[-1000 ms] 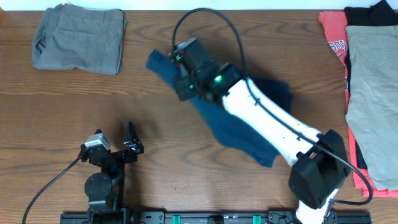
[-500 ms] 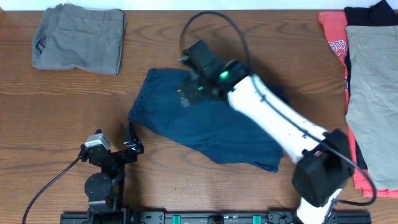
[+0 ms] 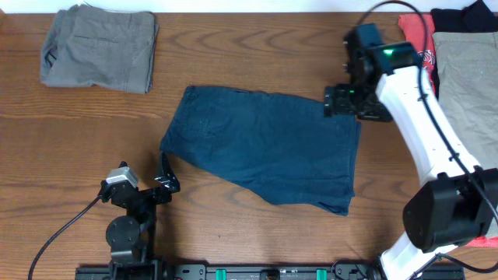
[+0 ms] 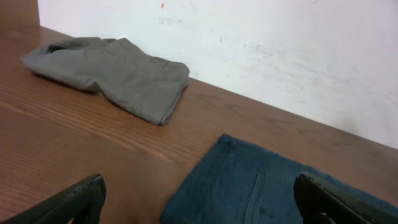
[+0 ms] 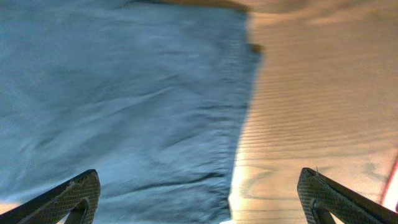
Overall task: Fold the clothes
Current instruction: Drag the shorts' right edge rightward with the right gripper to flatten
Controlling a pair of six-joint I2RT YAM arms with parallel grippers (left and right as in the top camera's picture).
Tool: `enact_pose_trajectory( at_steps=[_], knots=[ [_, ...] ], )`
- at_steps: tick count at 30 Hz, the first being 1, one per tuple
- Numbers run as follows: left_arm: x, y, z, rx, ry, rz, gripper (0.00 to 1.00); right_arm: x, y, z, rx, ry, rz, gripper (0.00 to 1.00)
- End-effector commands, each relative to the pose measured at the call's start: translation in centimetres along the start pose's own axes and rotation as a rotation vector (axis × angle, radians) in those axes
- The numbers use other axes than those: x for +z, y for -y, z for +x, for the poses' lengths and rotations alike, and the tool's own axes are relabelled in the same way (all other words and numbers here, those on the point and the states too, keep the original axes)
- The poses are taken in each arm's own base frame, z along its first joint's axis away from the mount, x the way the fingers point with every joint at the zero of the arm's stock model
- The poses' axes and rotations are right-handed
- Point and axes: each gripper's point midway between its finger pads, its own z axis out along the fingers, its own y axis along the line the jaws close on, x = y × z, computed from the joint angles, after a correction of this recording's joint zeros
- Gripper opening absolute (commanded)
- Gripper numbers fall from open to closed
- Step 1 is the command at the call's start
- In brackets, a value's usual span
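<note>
The navy blue shorts (image 3: 264, 148) lie spread flat in the middle of the wooden table, seams showing. My right gripper (image 3: 342, 103) hovers over their back right corner, open and holding nothing. In the right wrist view the navy cloth (image 5: 124, 93) fills the left side and its edge runs down between the wide-apart fingers of the right gripper (image 5: 199, 193). My left gripper (image 3: 165, 175) rests near the front left, just off the shorts' left corner, open. In the left wrist view that left gripper (image 4: 199, 199) points at the navy cloth (image 4: 267, 186).
A folded grey garment (image 3: 97, 48) lies at the back left, also seen as the grey garment (image 4: 118, 74) against the white wall. At the right edge lies a pile: a red printed piece (image 3: 416, 47), a beige piece (image 3: 467, 109) and a black piece (image 3: 467, 15).
My right gripper opened and let go of the navy shorts, which went from bunched to spread flat. The right arm swung to the right. The left arm stayed still.
</note>
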Motion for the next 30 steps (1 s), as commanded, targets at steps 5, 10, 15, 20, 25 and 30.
enact_pose_trajectory(
  at_steps=[5,10,15,20,25,30],
  knots=[
    [0.1,-0.9,1.4,0.008,-0.038,-0.037,0.98,4.1,4.5,1.9,0.090,-0.093,-0.004,0.99],
    [0.1,-0.9,1.4,0.008,-0.038,-0.037,0.98,6.4,3.8,1.7,0.077,-0.092,-0.243,0.99],
    [0.1,-0.9,1.4,0.008,-0.038,-0.037,0.98,7.6,3.8,1.8,0.096,-0.080,-0.385,0.99],
    [0.1,-0.9,1.4,0.008,-0.038,-0.037,0.98,9.1,3.5,2.7,0.088,-0.081,-0.438,0.99],
    [0.1,-0.9,1.4,0.008,-0.038,-0.037,0.98,10.8,2.9,3.8,0.088,-0.081,-0.473,0.98],
    [0.1,-0.9,1.4,0.008,-0.038,-0.037,0.98,11.9,2.3,4.7,0.092,-0.080,-0.513,0.91]
  ],
)
